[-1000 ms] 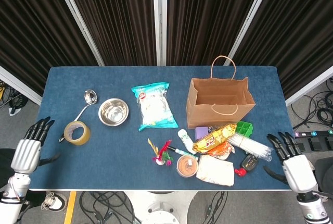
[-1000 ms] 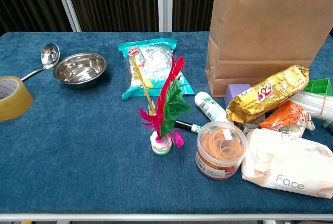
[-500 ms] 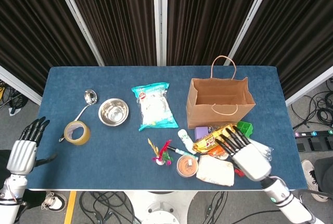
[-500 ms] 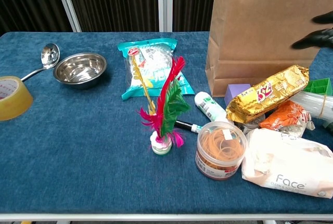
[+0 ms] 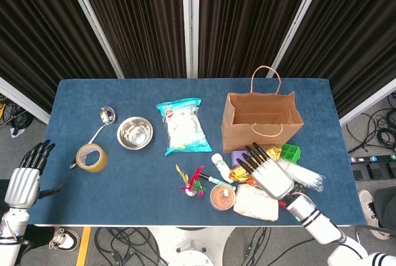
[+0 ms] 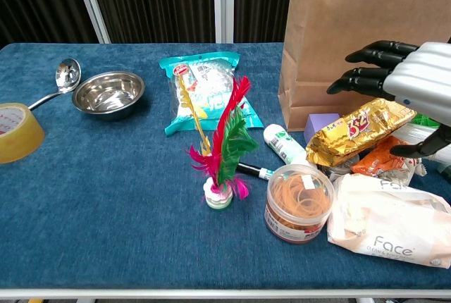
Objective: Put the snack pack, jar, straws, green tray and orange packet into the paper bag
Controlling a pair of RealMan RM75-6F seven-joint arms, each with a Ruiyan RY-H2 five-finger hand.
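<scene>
The brown paper bag (image 5: 261, 120) stands open at the back right of the blue table. In front of it lie a gold snack pack (image 6: 359, 134), an orange packet (image 6: 384, 158), a bundle of clear straws (image 5: 304, 176) and a green tray (image 5: 290, 152). A jar of rubber bands (image 6: 299, 203) stands near the front edge. My right hand (image 5: 267, 170) hovers open over the gold pack and orange packet, hiding most of them in the head view. My left hand (image 5: 25, 179) hangs open beyond the table's left edge.
A teal snack bag (image 5: 182, 125), steel bowl (image 5: 135, 133), ladle (image 5: 105, 117) and tape roll (image 5: 91, 156) lie to the left. A feather shuttlecock (image 5: 193, 182), white tube (image 5: 220, 166), purple block (image 5: 239, 156) and white wipes pack (image 5: 255, 203) crowd the task items.
My right hand has swung from the table's right edge leftward, over the packets in front of the bag. My left hand has drifted slightly back and away from the table.
</scene>
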